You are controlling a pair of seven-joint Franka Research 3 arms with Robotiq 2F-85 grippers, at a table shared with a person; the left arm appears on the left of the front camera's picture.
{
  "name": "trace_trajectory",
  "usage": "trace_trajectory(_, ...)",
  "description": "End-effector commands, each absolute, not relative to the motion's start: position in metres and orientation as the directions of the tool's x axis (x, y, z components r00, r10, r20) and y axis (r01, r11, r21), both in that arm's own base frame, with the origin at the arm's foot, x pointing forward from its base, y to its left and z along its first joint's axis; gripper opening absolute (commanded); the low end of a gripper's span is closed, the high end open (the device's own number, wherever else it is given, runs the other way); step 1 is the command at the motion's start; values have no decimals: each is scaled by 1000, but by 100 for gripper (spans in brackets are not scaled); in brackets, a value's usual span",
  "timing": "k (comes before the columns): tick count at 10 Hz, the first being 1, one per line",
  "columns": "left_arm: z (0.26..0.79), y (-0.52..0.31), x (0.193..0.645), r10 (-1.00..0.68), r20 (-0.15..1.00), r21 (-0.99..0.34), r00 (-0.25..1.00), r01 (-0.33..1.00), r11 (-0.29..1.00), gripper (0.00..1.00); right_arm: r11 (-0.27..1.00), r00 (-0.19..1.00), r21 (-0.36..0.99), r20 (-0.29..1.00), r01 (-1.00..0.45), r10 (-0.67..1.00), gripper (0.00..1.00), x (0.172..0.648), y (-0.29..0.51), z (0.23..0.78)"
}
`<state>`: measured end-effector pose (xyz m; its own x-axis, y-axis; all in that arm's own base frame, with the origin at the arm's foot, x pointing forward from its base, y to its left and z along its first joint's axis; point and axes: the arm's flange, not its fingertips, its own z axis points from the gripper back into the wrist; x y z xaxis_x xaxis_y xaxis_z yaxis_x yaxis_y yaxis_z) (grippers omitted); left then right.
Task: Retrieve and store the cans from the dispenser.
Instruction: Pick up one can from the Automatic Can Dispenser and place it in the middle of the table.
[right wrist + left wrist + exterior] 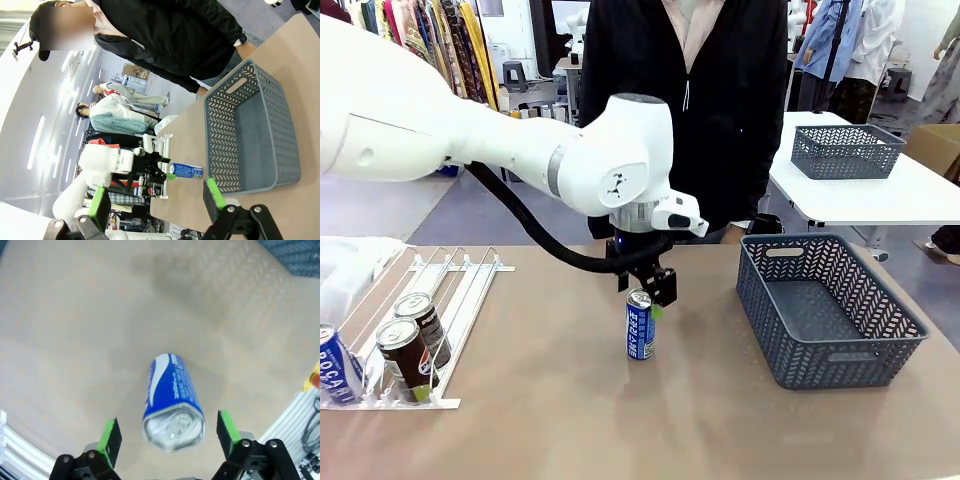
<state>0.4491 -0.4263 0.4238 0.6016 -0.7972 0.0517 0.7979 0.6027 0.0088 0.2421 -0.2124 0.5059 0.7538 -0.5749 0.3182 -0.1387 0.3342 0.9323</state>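
The blue-and-white can [640, 325] stood upright on the bench [550, 420] near the middle, between the dispenser [450, 290] on the left and the grey lattice basket [760, 290] on the right. My left tool [650, 292] hung just over its top, open: in the left wrist view both green pads [111, 432] stood clear of the can's sides. My right tool [155, 189] was open too, with nothing between its fingers. I judged the can light, stiff enough along its length but thin-walled, so a hard squeeze might dent it. Its printed skin looked smooth and possibly slippery, and a can so slim and tall would tip easily. I would take it across the mid-body, pads square on opposite sides. Whether it was full I could not tell. On the dispenser two dark cans [415, 340] lay in the near lanes. A third, blue can [338, 365] was cut off by the left edge. The clear stops were hard to make out, and the lettering was too small to read.
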Motion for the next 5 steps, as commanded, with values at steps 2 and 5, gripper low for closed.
trace_trajectory(2,521,-329,398,-782,183,-25,597,797,603,100,325,738,930,339,-170,-583,100,245,-212,508)
trace_trajectory(5,566,-163,379,-630,324,-226,706,704,673,100,325,738,930,339,-170,-583,100,245,-212,508)
